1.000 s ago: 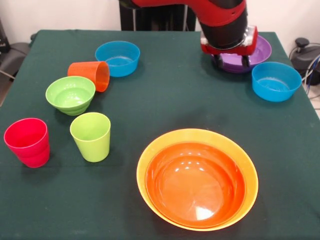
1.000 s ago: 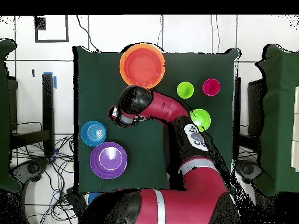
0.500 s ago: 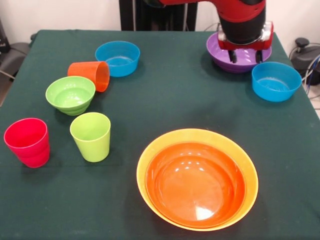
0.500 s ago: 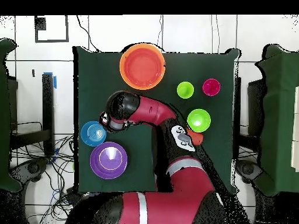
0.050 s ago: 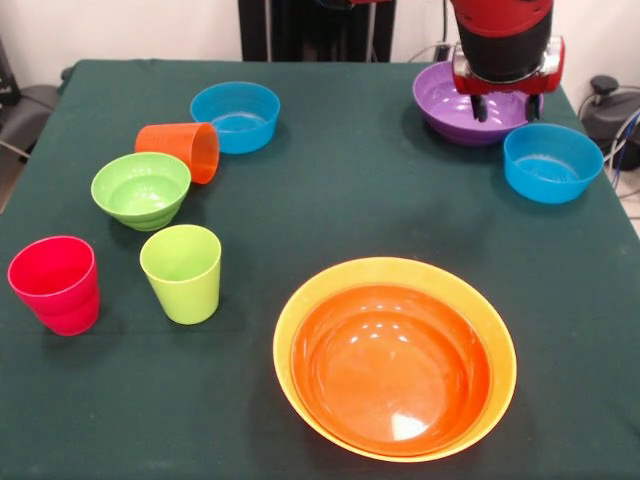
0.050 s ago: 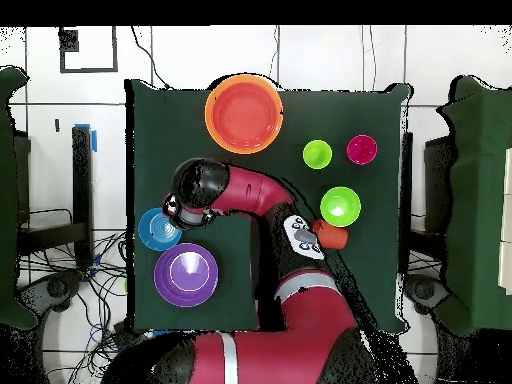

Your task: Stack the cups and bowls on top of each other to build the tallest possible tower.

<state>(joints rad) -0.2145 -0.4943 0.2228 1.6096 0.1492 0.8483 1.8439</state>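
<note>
No text, label or number can be read on anything, as far as these views show.

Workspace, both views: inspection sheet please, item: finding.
Surface: table under dark green cloth.
Job's things: red-orange bowl nested in yellow-orange bowl; purple bowl; blue bowls and; green bowl; orange cup on its side; lime cup and red cup upright. No tower beyond the nested pair.
Clutter: nothing seen.
Grippers: pincer above the table beside a blue bowl's rim, fingers apart, empty.
Cables: loose cables on the floor beside the table.
Surroundings: dark equipment off the table edge.
</note>
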